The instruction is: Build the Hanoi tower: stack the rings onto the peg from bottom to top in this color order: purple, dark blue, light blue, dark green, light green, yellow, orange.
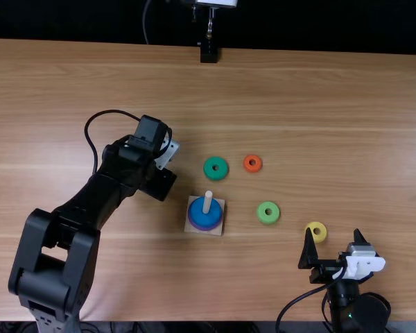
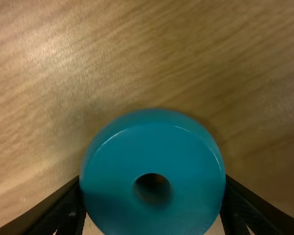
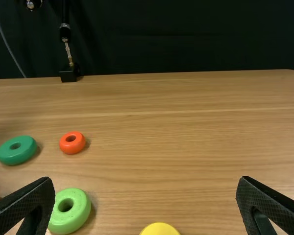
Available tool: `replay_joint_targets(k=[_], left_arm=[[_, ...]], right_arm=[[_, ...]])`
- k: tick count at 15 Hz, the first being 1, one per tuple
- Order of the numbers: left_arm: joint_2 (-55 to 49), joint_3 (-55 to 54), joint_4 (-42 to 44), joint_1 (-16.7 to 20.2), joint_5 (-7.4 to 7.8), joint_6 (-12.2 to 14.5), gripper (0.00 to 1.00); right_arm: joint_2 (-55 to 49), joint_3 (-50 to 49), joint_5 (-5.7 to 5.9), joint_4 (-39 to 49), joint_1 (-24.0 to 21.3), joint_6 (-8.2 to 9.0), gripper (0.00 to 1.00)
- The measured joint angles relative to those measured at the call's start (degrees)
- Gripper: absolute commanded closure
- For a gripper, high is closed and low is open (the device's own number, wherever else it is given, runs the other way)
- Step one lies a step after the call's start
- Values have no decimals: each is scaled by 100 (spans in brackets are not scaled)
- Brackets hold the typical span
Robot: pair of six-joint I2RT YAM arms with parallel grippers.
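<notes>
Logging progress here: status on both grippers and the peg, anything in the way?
Left gripper shut on light blue ring. Right gripper open by yellow ring. Peg holds purple ring, dark blue ring; tip bare. Dark green ring lies close by.

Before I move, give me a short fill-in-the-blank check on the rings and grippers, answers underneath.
The left gripper holds the ____ ring.
On the peg, the dark blue ring lies on top of the ____ ring.
The ring nearest the right gripper is ____.
The right gripper's jaws stand ____.

Missing words: light blue; purple; yellow; open.
</notes>
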Motion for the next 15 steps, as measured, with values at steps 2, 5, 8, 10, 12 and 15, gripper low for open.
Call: replay_joint_targets(k=[2,5,8,10,12,15], left_arm=[[-13,535,-1034,-24,-2,-7,100],[-118,1478,-2581,-192,2,-295,100],[-304,2146,-3220,-470,2,-605,100],[-382,2632,-3552,-658,4,-778,100],[-472,2896,-3724,-769,15,-1034,100],[-610,3082,-3936,-953,11,-1244,100]], right_arm=[[0,0,2,-4,0,0,0],[0,0,2,0,0,-2,0],[0,0,0,2,0,-2,0],[0,0,4,0,0,-2,0],[0,0,2,-2,0,0,0],[0,0,0,0,0,-2,0]])
